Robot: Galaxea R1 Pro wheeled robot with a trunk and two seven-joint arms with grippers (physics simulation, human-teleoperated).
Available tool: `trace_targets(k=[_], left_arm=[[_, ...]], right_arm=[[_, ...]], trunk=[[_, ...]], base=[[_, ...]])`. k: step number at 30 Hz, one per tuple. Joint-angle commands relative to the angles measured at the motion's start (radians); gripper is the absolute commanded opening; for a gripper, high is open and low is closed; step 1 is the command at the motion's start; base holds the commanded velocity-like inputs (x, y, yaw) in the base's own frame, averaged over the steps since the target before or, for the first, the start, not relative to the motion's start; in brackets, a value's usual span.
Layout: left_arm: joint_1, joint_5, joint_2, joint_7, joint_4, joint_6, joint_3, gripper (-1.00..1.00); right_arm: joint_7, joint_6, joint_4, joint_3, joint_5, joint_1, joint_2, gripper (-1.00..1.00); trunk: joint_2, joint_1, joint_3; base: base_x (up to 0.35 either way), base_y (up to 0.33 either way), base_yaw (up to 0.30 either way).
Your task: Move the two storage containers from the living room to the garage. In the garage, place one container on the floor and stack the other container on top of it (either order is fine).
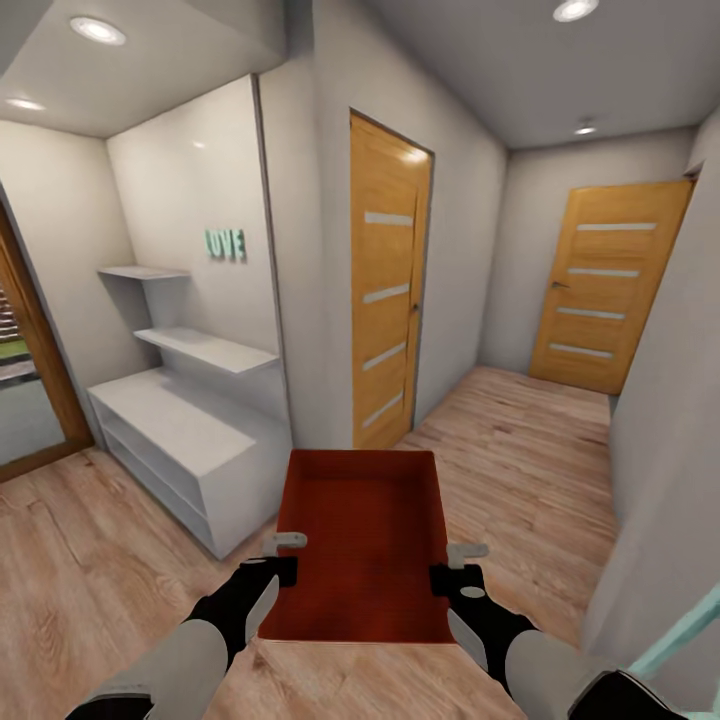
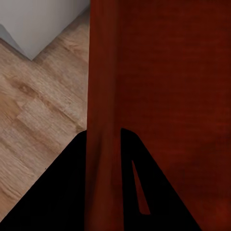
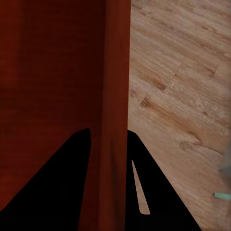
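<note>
From the head view, an orange-red storage container (image 1: 365, 540) hung at 6 o'clock over the wood plank floor (image 1: 520, 460), the left gripper (image 1: 283, 556) and right gripper (image 1: 458, 566) clamped on its side walls; a white shelf unit (image 1: 185, 440) stood at 9 o'clock. In the left wrist view, black fingers (image 2: 72, 192) pinched the container wall (image 2: 103, 96) between them. In the right wrist view, fingers (image 3: 154, 192) likewise squeezed the opposite wall (image 3: 115, 86).

An orange-red storage container (image 1: 365, 540) is held over light wood floor (image 1: 520, 460), the left end effector (image 1: 280, 560) and right end effector (image 1: 455, 570) clamping its side walls. Two wooden doors (image 1: 388, 290) stand ahead.
</note>
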Motion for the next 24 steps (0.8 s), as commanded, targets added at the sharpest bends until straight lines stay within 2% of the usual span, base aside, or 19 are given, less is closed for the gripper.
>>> trace_targets(k=[1,7,24], left_arm=[[-0.001,-0.02,0.001,0.004,-0.052,0.008,0.027,-1.0],[-0.001,-0.02,0.001,0.004,-0.052,0.008,0.027,-1.0],[-0.001,-0.021,0.001,0.003,-0.052,0.008,0.027,-1.0]], right_arm=[[-0.002,-0.005,0.006,0.007,-0.013,-0.001,-0.001,-1.0],[-0.002,-0.005,0.006,0.007,-0.013,-0.001,0.0,-1.0],[-0.002,-0.005,0.006,0.007,-0.013,-0.001,0.0,-1.0]], trunk=[[-0.002,0.001,-0.002],[-0.002,0.001,-0.002],[-0.002,0.001,-0.002]], base=[[0.322,0.0,-0.003],[0.322,0.0,-0.043],[0.322,0.0,-0.238]])
